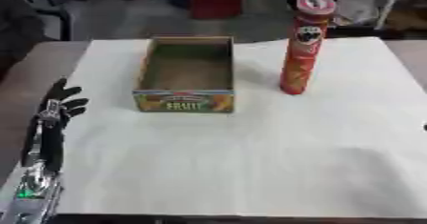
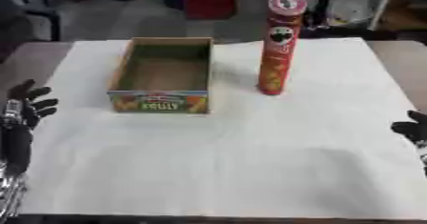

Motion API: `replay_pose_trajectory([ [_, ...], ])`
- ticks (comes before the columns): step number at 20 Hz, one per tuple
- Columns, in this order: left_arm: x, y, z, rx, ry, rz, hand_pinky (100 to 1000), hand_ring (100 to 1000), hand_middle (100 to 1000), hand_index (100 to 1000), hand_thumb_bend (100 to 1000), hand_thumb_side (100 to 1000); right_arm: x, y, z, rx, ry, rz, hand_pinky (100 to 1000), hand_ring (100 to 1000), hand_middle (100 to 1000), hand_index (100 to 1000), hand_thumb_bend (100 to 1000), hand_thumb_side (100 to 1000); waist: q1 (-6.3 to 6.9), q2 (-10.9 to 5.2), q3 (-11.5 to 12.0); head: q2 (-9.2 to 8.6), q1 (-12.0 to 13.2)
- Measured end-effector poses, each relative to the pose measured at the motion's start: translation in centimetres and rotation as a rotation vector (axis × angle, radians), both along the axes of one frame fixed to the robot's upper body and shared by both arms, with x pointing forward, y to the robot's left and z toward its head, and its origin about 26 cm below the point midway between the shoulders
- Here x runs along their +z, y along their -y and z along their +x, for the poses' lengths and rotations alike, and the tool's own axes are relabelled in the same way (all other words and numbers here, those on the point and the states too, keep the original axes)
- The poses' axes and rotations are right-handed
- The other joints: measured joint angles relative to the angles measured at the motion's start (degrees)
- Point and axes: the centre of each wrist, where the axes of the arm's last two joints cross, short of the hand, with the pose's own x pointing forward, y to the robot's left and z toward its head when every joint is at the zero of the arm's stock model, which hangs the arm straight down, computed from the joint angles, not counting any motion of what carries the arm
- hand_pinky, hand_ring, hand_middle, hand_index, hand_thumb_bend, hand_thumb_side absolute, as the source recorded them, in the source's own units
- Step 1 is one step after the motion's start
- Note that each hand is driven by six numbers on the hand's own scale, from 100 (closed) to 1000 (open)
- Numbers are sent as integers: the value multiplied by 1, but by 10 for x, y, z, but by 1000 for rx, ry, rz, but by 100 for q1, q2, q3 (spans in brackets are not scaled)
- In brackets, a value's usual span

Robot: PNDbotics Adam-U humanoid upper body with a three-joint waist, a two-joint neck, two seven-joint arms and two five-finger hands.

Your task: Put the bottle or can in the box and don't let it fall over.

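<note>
Upright, lid up, the can (image 1: 302, 46) stands beside the box (image 1: 185, 73); both hands' fingers (image 1: 65, 99) relaxed, empty.

White sheet (image 1: 250, 161) over a brown table (image 1: 37, 70), red crate (image 1: 215, 1) beyond — cluttered floor behind

Black left hand (image 1: 60, 99), silver-jointed forearm; right hand (image 2: 412, 128) seemingly black.

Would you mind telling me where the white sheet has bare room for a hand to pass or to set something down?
The near half of the white sheet, between the left hand and right hand, is bare. So is the strip right of the can. Tightest is the gap between the can and the box, whose inside looks empty.
</note>
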Motion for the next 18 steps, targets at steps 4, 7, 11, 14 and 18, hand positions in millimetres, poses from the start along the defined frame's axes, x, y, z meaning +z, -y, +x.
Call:
replay_pose_trajectory([
  [4, 0, 0, 0, 0, 0, 0, 788, 745, 775, 971, 238, 1000, 0, 0, 0, 0, 0, 0, 985, 822, 713, 888, 100, 695, 0, 0, 0, 0, 0],
  [7, 0, 0, 0, -1, -1, 0, 788, 745, 776, 972, 237, 1000, 0, 0, 0, 0, 0, 0, 985, 822, 713, 888, 100, 695, -1, 0, 0, 0, 0],
  [11, 0, 0, 0, -1, -1, 0, 788, 745, 776, 971, 239, 1000, 0, 0, 0, 1, 0, 0, 985, 822, 713, 888, 100, 696, -2, 0, 0, 0, 0],
  [14, 0, 0, 0, -1, -1, 0, 788, 745, 775, 971, 240, 1000, 0, 0, 0, 1, 1, -1, 985, 822, 713, 888, 100, 696, -2, 0, 0, 0, 0],
  [18, 0, 0, 0, -1, -1, 0, 788, 745, 775, 971, 242, 1000, 2, 0, 2, 3, 8, -2, 985, 823, 715, 889, 100, 691, -5, 0, 13, 0, 0],
])
